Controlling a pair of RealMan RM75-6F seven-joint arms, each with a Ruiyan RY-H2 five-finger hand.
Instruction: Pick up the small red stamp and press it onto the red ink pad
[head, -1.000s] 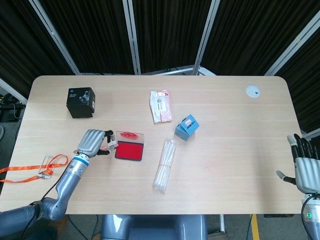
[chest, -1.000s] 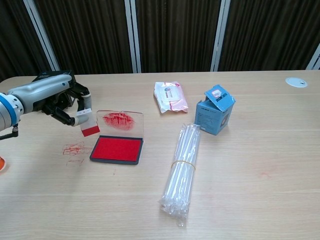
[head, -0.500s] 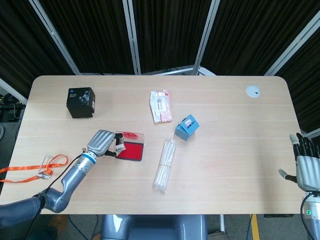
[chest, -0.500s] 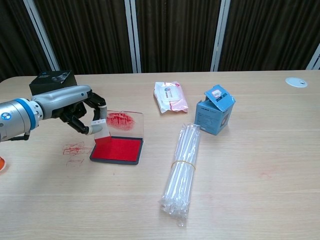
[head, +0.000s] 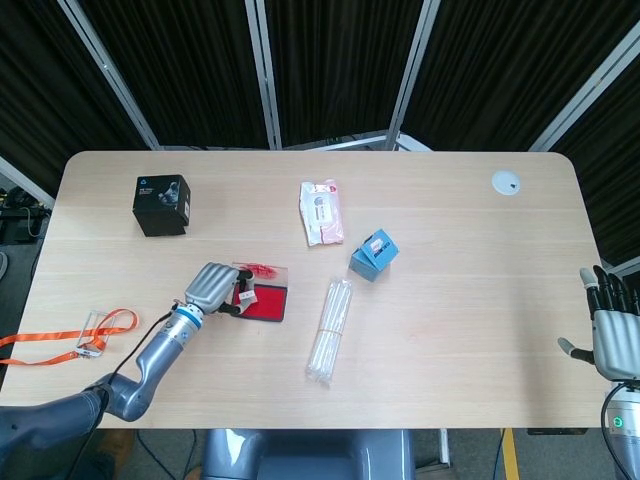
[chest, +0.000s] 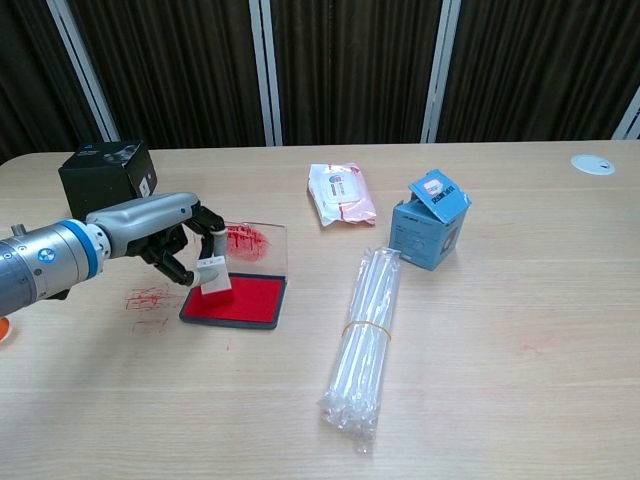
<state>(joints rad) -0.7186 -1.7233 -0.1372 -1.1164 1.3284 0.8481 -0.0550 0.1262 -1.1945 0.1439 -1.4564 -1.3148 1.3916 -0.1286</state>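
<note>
While my left hand (chest: 180, 245) pinches the stamp (chest: 214, 276), its red base sits on the left part of the ink pad (chest: 245, 302), whose clear lid (chest: 255, 245) stands open behind. My right hand (head: 612, 335) hangs past the table's (head: 480, 330) right edge, fingers spread, holding nothing. Beside the pad: straw bundle (chest: 362, 340); beyond: blue box (chest: 432, 232), wipes (chest: 341, 193), black box (chest: 105, 170).

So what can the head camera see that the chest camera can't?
Only the head view shows the right hand, open and off the table's right edge, and the orange lanyard. Only the chest view shows the red marks on the table beside the red ink pad. Both show the left hand holding the small red stamp at the pad, the black box and the straw bundle.
</note>
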